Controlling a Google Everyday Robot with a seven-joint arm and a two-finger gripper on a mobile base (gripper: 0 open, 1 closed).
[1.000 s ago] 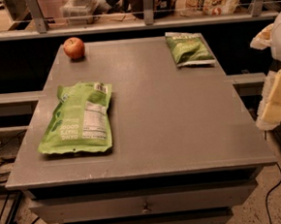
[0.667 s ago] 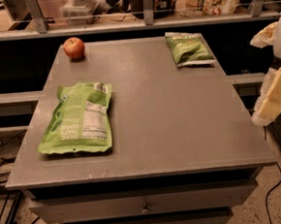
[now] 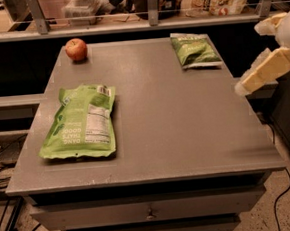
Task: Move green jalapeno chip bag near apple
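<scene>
**Camera view:** The robot's hand [image 3: 269,63] hangs off the right edge of the tabletop [image 3: 175,120], level w/ its far half and touching nothing. The hand is wide open. The chip bag [image 3: 196,49], dark green, lies flat at the far right corner, near the hand. The apple [image 3: 76,49] sits at the far left corner, well apart from the bag, w/ bare tabletop between them. A bigger lime-green pouch [image 3: 80,123] lies label-up at front left, off the direct line between the two.

Step in hand, by the look of it: the reach for the chip bag, not yet gripped. To do it well, the hand should prob. come in over the bag from above and pinch across its narrow width. It should lift just enough to clear the surface, carry the bag left along the far edge and set it down just beside the apple w/o nudging it, since a round apple would likely roll.

Count: 1 chip bag, 1 apple, 1 pouch, 1 hand; 2 bags in all.
</scene>
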